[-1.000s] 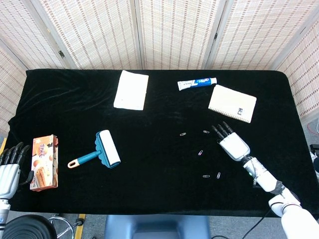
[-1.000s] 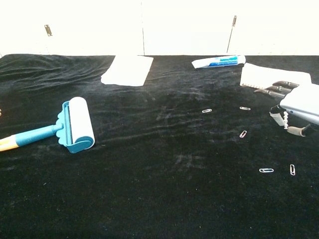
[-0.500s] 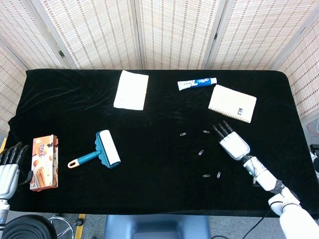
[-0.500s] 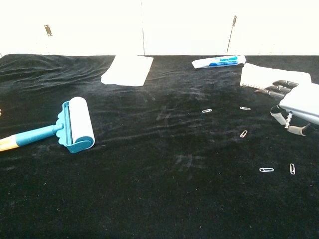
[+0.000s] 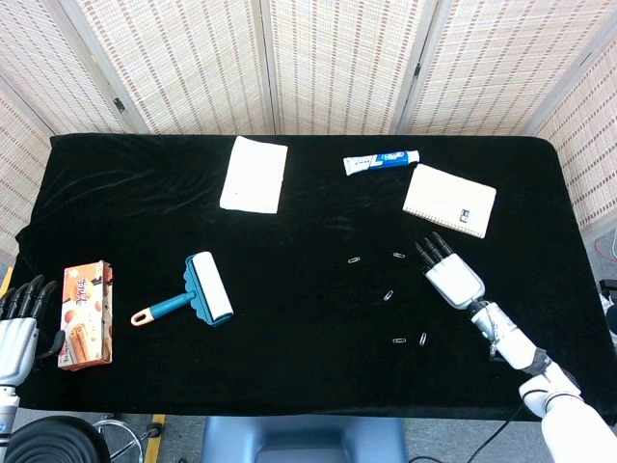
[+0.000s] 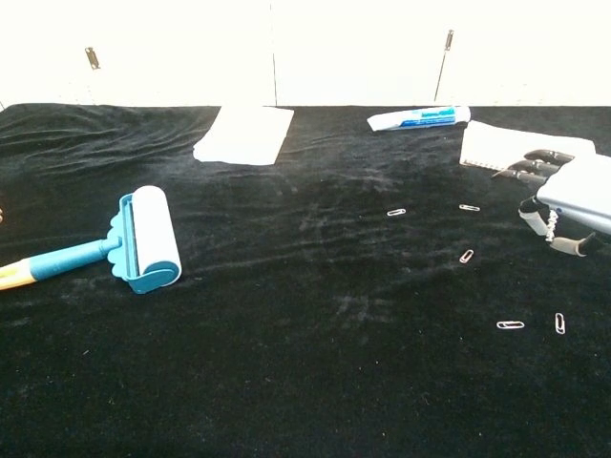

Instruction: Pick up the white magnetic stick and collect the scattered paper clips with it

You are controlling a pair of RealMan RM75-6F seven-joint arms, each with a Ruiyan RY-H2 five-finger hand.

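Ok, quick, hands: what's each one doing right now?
Left hand: open, holding nothing, at the table's left edge.
Right hand: pinching the magnetic stick between thumb and index finger, other fingers extended.

— What does the chest view cut off?
— The lint roller's teal-and-orange handle at the left edge, and the grey right hand at the right.
— And the head view?
— The silver left hand crosses the left edge, beside the table's front left corner.

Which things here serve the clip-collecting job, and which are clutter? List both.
Job: paper clips, right hand, magnetic stick.
Clutter: lint roller, toothpaste tube, white cloth, notebook, snack box.
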